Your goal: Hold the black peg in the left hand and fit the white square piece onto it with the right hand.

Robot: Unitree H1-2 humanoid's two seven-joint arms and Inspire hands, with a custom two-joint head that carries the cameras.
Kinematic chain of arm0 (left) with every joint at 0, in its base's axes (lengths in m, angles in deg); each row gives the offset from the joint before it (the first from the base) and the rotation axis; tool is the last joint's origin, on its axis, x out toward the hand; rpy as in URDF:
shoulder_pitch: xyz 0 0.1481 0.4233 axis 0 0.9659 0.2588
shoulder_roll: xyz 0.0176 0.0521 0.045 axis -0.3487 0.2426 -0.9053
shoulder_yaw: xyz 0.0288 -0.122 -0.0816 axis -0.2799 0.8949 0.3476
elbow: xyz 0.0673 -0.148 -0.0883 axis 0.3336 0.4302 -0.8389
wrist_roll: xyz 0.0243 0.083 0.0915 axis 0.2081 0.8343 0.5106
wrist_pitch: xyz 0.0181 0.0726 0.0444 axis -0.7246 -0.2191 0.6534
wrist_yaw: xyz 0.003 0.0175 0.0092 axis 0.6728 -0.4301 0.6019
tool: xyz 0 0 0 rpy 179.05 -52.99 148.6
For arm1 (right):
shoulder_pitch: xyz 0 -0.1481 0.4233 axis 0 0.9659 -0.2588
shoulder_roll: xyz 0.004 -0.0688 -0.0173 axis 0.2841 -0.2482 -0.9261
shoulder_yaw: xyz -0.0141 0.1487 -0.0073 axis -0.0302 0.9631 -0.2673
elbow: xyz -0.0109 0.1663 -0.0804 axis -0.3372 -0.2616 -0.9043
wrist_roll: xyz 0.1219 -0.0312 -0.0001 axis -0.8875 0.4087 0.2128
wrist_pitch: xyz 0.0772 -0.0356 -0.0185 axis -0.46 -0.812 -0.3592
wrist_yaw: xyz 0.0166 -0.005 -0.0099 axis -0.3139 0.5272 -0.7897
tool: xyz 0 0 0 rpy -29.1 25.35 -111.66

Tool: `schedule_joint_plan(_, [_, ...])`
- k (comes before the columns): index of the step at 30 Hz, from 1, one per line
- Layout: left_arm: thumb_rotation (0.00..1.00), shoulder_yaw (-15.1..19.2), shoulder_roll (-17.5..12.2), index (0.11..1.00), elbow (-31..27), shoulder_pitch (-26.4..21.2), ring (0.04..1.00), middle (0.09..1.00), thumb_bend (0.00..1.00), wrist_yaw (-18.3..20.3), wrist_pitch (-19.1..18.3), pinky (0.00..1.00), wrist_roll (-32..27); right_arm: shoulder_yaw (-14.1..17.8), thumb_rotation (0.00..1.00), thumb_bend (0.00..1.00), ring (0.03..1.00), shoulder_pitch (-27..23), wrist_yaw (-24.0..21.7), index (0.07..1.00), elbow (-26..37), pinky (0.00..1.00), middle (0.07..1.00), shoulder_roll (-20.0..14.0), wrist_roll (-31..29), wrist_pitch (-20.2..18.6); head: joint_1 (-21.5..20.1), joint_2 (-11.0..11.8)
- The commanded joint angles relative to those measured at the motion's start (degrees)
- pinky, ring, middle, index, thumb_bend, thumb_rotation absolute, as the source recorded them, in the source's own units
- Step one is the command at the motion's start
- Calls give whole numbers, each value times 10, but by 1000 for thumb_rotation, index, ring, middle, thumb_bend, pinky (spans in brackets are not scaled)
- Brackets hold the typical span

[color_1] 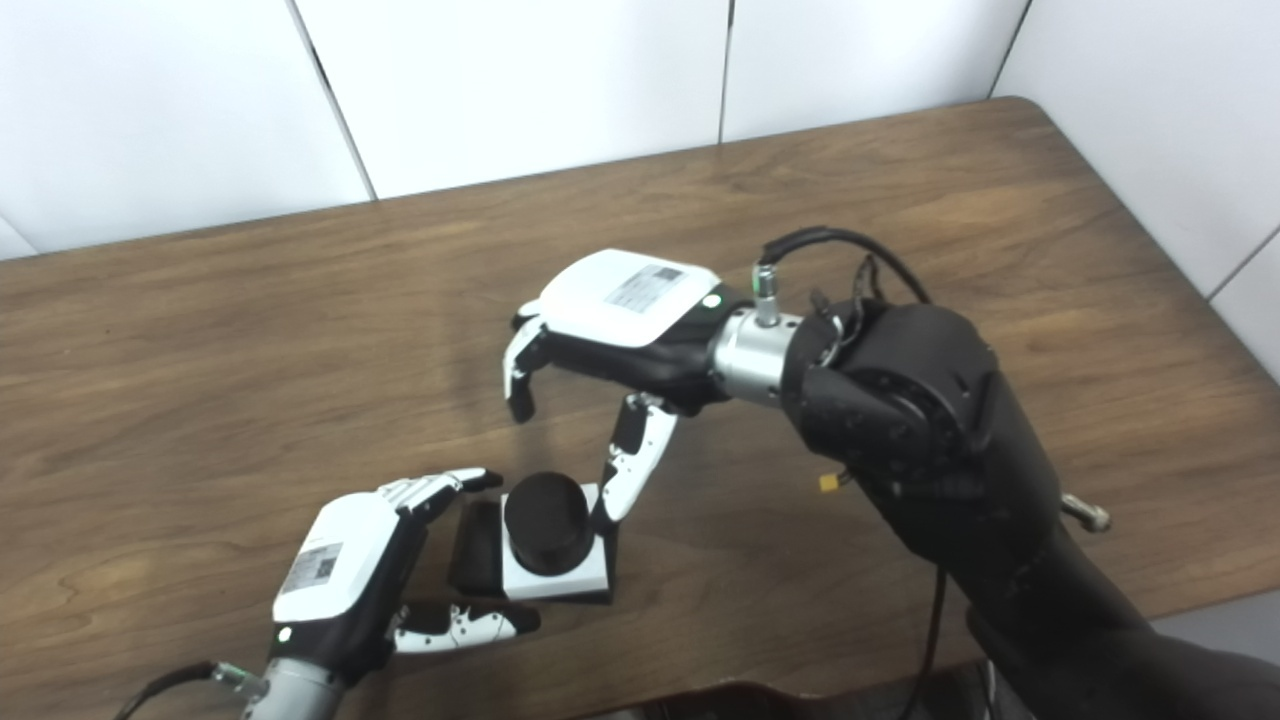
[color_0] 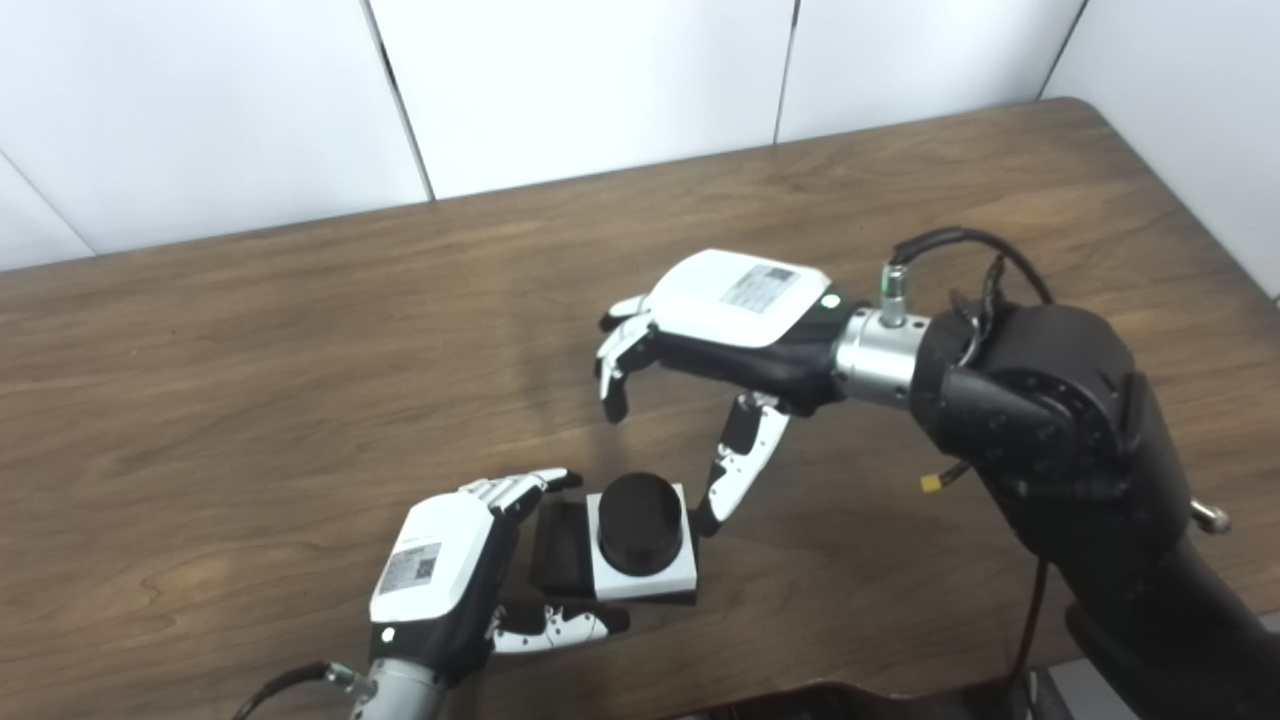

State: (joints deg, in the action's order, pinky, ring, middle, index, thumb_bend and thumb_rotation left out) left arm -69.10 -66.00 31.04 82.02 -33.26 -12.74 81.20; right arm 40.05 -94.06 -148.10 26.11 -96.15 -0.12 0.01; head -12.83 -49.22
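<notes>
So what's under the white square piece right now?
The white square piece sits around the black peg, over a black base that sticks out to its left on the table. The rest beneath is covered.

peg [color_0: 640,522] through square piece [color_0: 680,574], on table [color_0: 250,400]

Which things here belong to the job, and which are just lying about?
Job: black peg; white square, already round the peg; left hand; right hand.

Lying about: nothing loose; only the table and the wall.
</notes>
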Motion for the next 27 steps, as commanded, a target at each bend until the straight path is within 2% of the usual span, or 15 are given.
schedule_joint_plan(1, [485,14,-21,922,-26,-15,890,888,1000,57,-36,903,-14,16,408,947,909,-3,14,662,11,820,808,-13,-9,-9,4,1])
schedule_joint_plan(3, [502,25,-33,953,-45,-21,923,918,1000,94,-54,918,-29,25,461,906,901,6,21,679,9,807,809,-19,-17,-8,4,1])
schedule_joint_plan(5, [503,42,-46,966,-63,-24,942,939,1000,115,-67,925,-50,35,524,870,896,18,29,701,7,801,811,-25,-21,-10,13,3])
schedule_joint_plan(9, [535,68,-67,972,-85,-27,952,955,1000,135,-84,934,-78,50,599,816,905,32,40,729,6,798,821,-34,-31,-15,21,7])
schedule_joint_plan(13, [534,108,-79,984,-107,-25,955,954,1000,142,-115,930,-134,74,662,781,910,54,61,738,3,783,828,-40,-44,-24,35,12])
schedule_joint_plan(15, [515,145,-68,983,-105,-14,955,957,1000,123,-129,890,-198,98,706,748,905,80,93,755,-4,761,833,-34,-65,-29,41,14])
schedule_joint_plan(17, [546,179,-47,980,-95,-2,947,957,1000,88,-126,845,-254,120,780,709,902,109,125,805,-13,760,851,-25,-84,-38,48,17])
schedule_joint_plan(20, [635,229,7,938,-54,14,914,930,985,10,-59,851,-362,167,900,637,923,160,191,913,-29,821,914,12,-136,-62,56,21])
schedule_joint_plan(23, [714,245,37,911,-26,22,872,911,857,-46,-11,798,-404,198,973,577,940,203,250,951,-46,857,954,44,-183,-55,61,24])
schedule_joint_plan(25, [820,248,50,921,-21,26,882,921,700,-77,-11,798,-416,211,995,562,956,236,289,970,-54,887,978,67,-203,-51,66,28])
schedule_joint_plan(27, [864,251,62,930,-19,26,894,931,636,-104,-23,809,-440,217,999,549,962,265,329,975,-61,904,984,89,-216,-44,69,28])
